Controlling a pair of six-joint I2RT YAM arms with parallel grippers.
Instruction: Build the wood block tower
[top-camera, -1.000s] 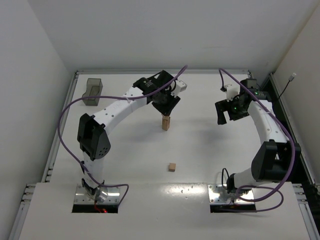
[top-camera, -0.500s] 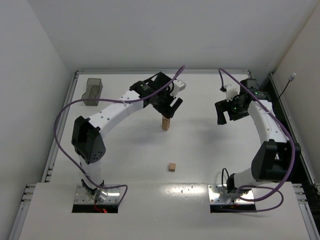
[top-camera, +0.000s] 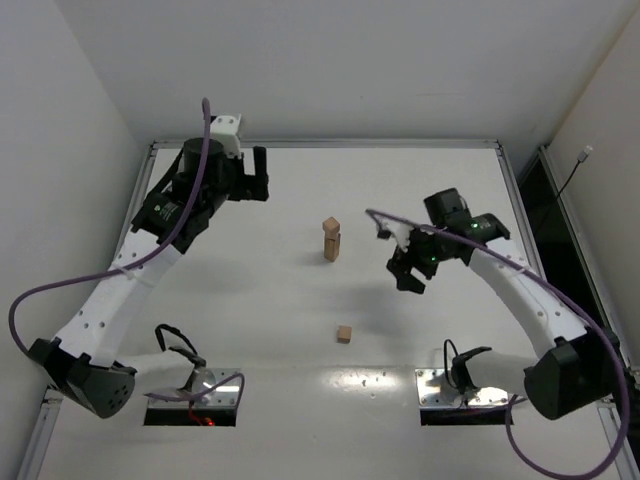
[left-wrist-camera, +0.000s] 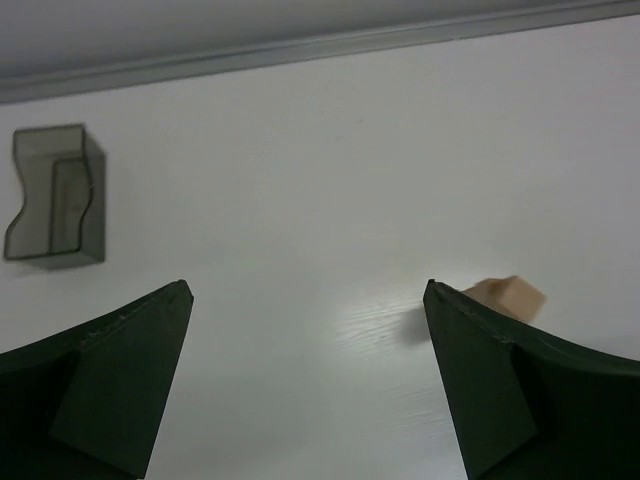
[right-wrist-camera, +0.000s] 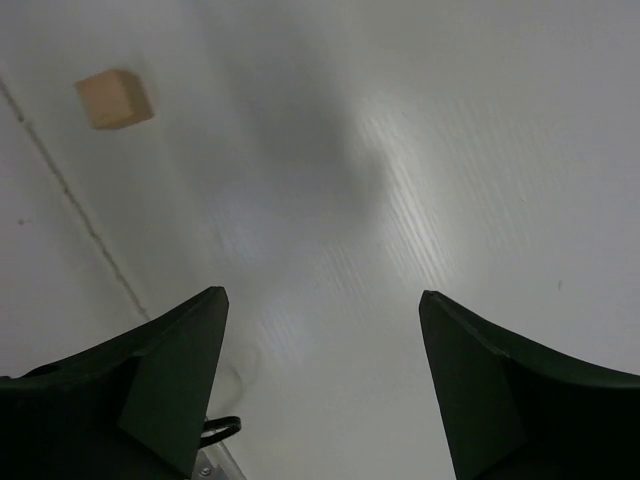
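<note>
Loose cube: small light-brown wooden cube sat alone at 6 o'clock from the tower.
Tower: narrow tan wooden column, long axis upright, mid-counter.
Right fingers: spread wide, empty, nearer; cube lay at 7 o'clock from them.
Left fingers: wide, empty, off at 10 o'clock.
Counter: white, flat, open room round the cube.

the wood blocks look matt and unvarnished, the table smooth and faintly glossy, the bin translucent grey plastic.
</note>
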